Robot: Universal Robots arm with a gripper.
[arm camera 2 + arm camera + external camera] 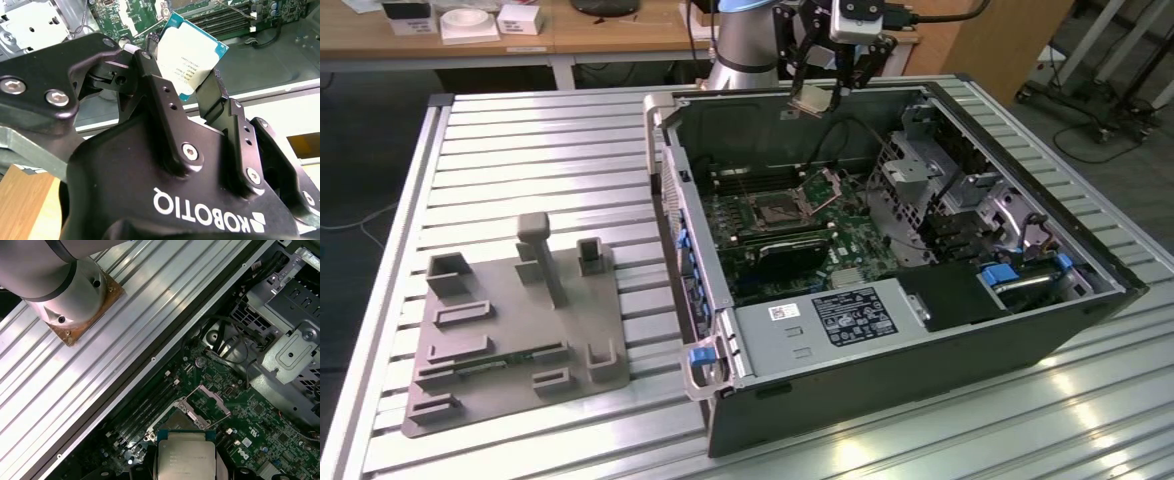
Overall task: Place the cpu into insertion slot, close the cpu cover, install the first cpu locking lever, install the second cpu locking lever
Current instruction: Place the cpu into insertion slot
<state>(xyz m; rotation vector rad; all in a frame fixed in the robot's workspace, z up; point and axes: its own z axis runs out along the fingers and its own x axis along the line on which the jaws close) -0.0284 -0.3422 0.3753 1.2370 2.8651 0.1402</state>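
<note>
1. Second wrist view: my hand (184, 67) is clamped on the cpu (192, 45). A finger (150, 60) presses on each of two opposite edges, and the chip's printed silvery face is turned toward the camera.
2. In the exterior view my hand (825, 85) hangs over the far wall of the open case (921, 330). The cpu (811, 98) sits tilted at its tip, in the air and well apart from the board (847, 245).
3. The slot (771, 212) lies on that green board inside the case, lower than the cpu, with its dark centre showing inside a silvery rim.
4. The cover (829, 183) stands tilted up just beside the slot, on the exterior view's right of it.
5. In the first wrist view the cpu (186, 457) is close to the camera and hides part of the slot (175, 421). The cover (207, 400) shows as a thin metal frame just beyond it.
6. The case lies on its side on the ribbed metal table (520, 150).
7. A grey fixture (507, 330) sits on the table, apart from the case on the exterior view's left.
8. My arm's base (55, 280) is bolted to the table beside the case.
</note>
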